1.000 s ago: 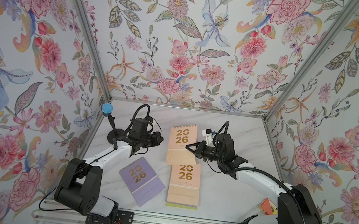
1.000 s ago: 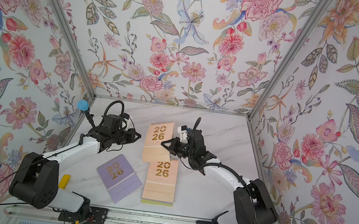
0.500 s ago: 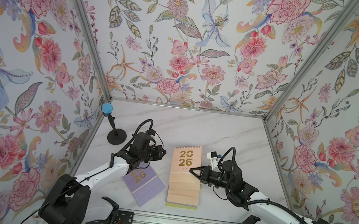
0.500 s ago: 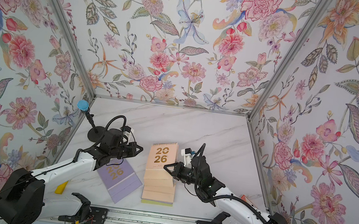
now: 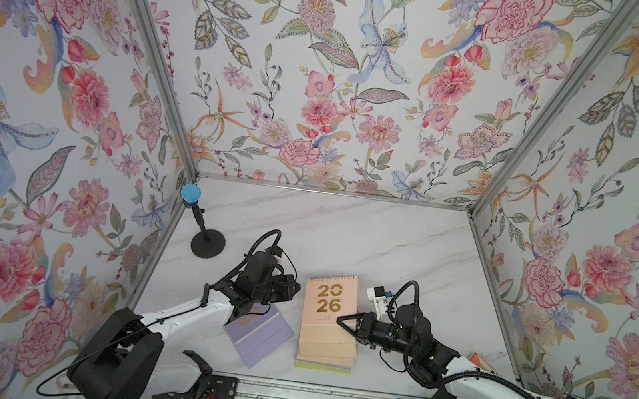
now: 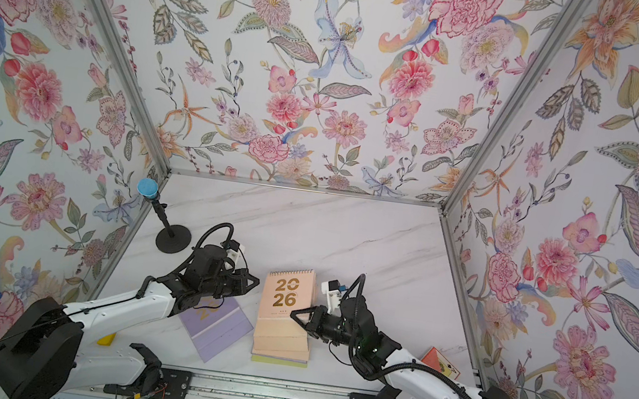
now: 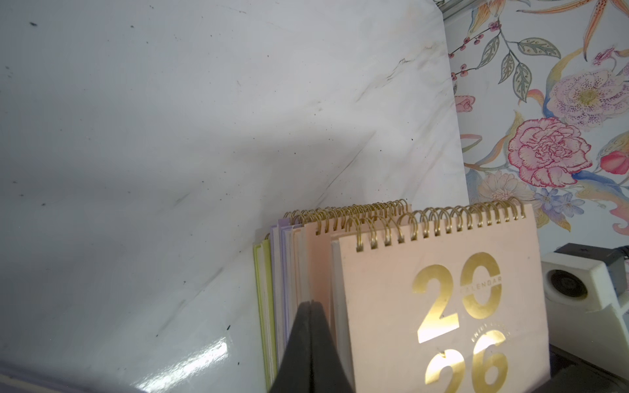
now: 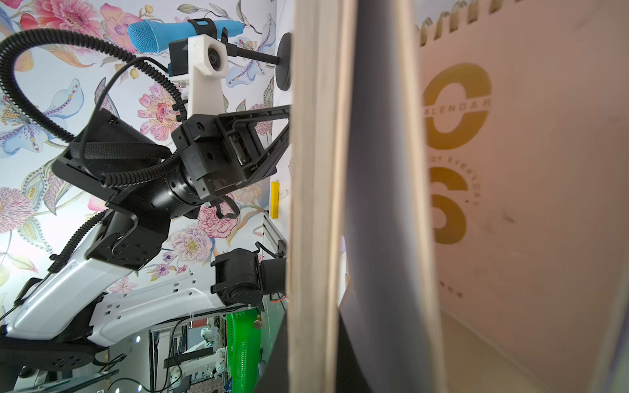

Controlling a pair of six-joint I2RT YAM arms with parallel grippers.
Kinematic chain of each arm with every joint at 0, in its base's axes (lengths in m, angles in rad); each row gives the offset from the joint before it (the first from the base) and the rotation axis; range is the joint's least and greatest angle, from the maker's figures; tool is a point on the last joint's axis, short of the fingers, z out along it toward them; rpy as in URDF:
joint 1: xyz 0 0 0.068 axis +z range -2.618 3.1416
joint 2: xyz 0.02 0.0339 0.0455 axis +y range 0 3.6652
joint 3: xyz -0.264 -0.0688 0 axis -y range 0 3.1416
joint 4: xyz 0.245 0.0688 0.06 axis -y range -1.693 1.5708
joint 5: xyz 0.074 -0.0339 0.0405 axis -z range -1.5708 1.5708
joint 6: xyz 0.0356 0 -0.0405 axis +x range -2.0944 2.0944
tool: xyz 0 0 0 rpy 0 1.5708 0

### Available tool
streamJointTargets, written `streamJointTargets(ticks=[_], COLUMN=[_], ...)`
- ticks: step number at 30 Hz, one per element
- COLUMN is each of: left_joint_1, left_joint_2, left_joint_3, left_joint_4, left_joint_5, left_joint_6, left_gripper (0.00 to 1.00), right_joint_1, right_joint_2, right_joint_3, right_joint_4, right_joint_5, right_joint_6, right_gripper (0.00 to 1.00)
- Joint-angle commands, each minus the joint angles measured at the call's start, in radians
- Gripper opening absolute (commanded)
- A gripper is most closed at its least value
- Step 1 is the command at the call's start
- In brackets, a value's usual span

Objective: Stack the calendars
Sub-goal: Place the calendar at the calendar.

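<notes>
Near the table's front edge lies a stack of calendars (image 5: 325,350), with a yellow-green one lowest and peach boards above. On top, a peach calendar (image 5: 331,300) with gold "2026" stands tilted up. My right gripper (image 5: 339,319) is shut on that calendar's right edge; in the right wrist view its board (image 8: 315,204) runs between the jaws. My left gripper (image 5: 298,287) is shut on nothing, just left of the stack; in the left wrist view its tip (image 7: 310,306) points at the stack's edges (image 7: 282,272). A lilac calendar (image 5: 262,333) lies flat, partly under the left arm.
A blue-headed microphone on a black stand (image 5: 201,227) stands at the back left. An orange-red card box (image 6: 439,363) lies at the front right by the wall. A small yellow bar (image 6: 106,338) lies at the front left. Floral walls close in three sides.
My right gripper has carried the peach calendar from mid-table forward onto the front stack. The left arm also drew toward the front, over the lilac calendar. Both grippers and the held calendar have moved further forward in the last half second.
</notes>
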Motion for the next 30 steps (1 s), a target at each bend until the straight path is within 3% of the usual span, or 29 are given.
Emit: streamJointTargets(ticks=[1,10,16,25,30], left_joint_1=[-0.012,-0.023,-0.025,-0.039,-0.043], left_joint_2=[0.01,0.034,0.046,0.086,0.083], left_joint_3=[-0.016,-0.035,-0.05,-0.045,-0.045], left_joint_4=[0.038,0.056,0.073,0.095,0.093], left_joint_5=[-0.028,-0.02,-0.019,-0.012,-0.018], left_joint_6=[-0.022,-0.022,-0.029,-0.033,-0.039], left_gripper=[0.0,0.0,0.0,0.0,0.0], right_joint_1=[0.007,-0.003,-0.018,-0.04,-0.04], right_joint_2=[0.013,0.028,0.012,0.07,0.098], right_joint_3=[-0.012,-0.075,-0.087,-0.079,-0.062], right_joint_4=[0.135,0.186,0.14,0.136,0.12], right_joint_5=[0.016,0.031,0.027,-0.009,0.004], right_joint_6=[0.028,0.043,0.03,0.004,-0.004], right_gripper=[0.02,0.05,0.18,0.19,0.3])
